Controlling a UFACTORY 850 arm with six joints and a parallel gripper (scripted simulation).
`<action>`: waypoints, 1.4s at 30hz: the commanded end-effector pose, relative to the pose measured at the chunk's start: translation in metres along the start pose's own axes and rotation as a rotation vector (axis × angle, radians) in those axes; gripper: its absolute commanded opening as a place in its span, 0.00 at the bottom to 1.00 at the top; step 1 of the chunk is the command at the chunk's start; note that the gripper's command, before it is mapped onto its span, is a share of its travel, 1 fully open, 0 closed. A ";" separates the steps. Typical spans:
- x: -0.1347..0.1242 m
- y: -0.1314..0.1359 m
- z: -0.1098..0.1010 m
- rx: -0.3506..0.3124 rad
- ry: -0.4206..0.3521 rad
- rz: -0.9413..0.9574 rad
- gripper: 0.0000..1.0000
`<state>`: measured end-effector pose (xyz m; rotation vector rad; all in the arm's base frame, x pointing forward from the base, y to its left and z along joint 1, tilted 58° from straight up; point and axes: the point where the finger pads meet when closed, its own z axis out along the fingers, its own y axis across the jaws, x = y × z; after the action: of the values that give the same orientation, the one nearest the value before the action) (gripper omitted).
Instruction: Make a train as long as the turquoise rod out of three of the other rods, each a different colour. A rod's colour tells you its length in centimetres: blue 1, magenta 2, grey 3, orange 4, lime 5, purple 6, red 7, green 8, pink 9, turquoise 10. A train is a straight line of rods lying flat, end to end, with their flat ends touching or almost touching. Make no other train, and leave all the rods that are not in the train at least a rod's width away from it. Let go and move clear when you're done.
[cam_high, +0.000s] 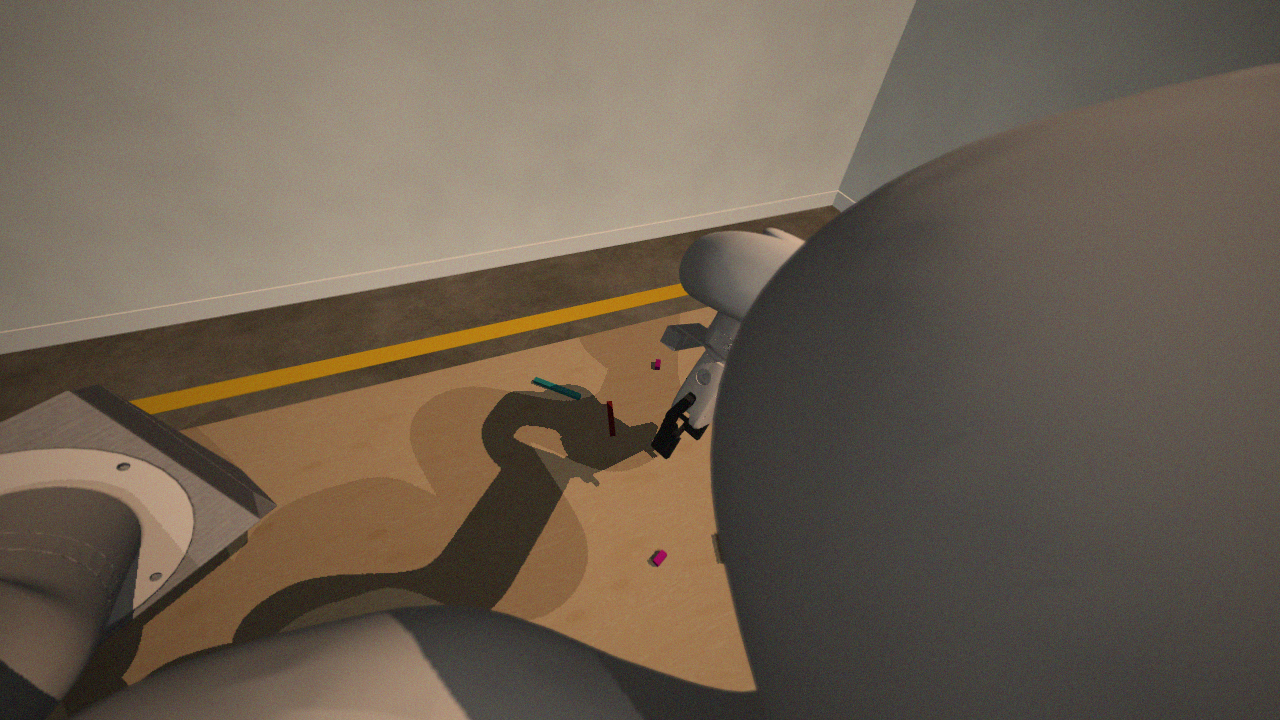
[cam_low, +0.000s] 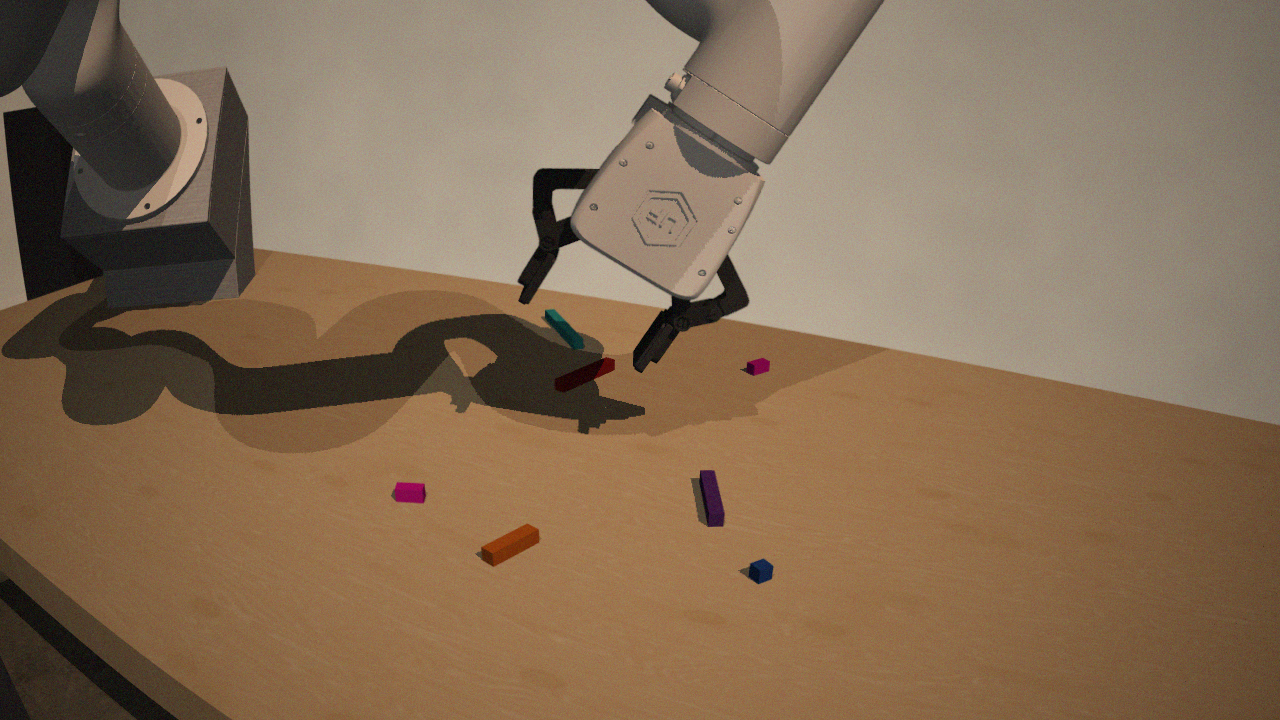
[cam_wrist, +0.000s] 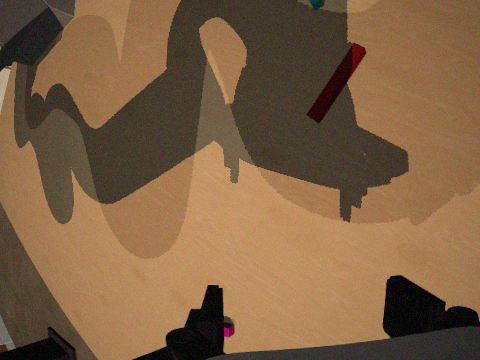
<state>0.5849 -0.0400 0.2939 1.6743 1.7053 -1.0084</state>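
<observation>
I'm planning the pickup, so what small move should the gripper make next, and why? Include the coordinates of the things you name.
I'd probably shift the open gripper (cam_high: 666, 444) (cam_low: 581, 333) (cam_wrist: 307, 309) over the red rod (cam_high: 611, 418) (cam_low: 585, 375) (cam_wrist: 336, 82): it's lying loose nearby, and with a magenta rod (cam_high: 658, 557) (cam_low: 409, 492) (cam_wrist: 228, 329) and the blue rod (cam_low: 760, 571) it would match the turquoise rod (cam_high: 555, 388) (cam_low: 563, 329) (cam_wrist: 316, 4).

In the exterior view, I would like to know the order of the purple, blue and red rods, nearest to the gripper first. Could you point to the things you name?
1. Red rod (cam_high: 610, 419) (cam_low: 584, 374) (cam_wrist: 336, 83): left of the others, farther back.
2. Purple rod (cam_low: 713, 501): right of centre.
3. Blue rod (cam_low: 760, 571): lower right, in front of purple.
</observation>
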 end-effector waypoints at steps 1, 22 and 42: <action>-0.040 0.013 -0.005 -0.129 0.007 0.109 1.00; -0.175 0.024 -0.041 -0.541 0.080 0.437 1.00; -0.175 0.024 -0.041 -0.541 0.080 0.437 1.00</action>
<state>0.6273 -0.1107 0.4550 1.6201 1.3976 -0.2499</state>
